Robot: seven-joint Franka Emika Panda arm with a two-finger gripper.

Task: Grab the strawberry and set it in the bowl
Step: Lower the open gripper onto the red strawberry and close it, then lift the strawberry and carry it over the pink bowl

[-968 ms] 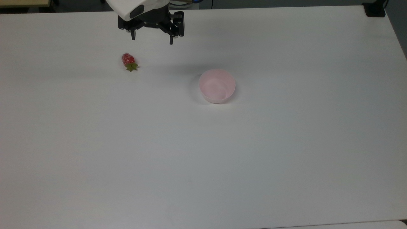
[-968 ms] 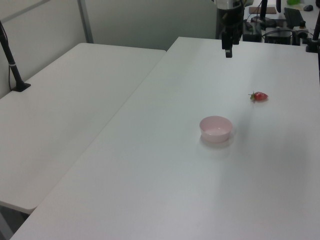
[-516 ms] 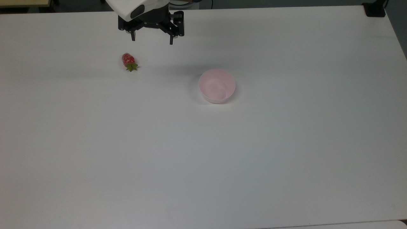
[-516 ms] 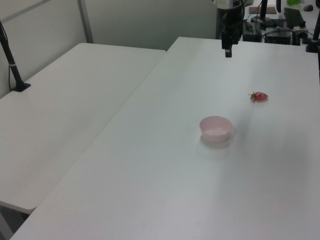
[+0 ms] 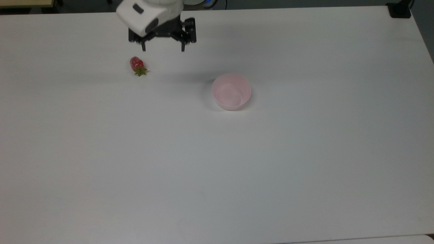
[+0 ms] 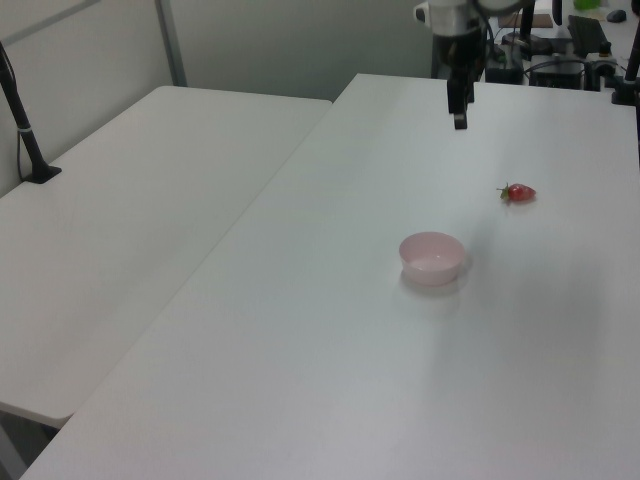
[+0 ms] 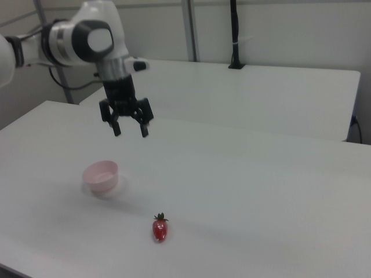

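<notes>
The gripper [image 5: 163, 50], fingers spread wide and empty, hangs above the table beyond the strawberry [image 5: 137, 64]; centring over the fruit before descending seems wise, the bowl [image 5: 231, 91] well apart.

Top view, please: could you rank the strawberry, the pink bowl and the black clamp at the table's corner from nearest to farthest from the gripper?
From the gripper, open, near the table's far edge:
1. The strawberry, just below and to the top view's left.
2. The pink bowl, lower, to the top view's right.
3. The black clamp, at the top view's upper right corner.
</notes>
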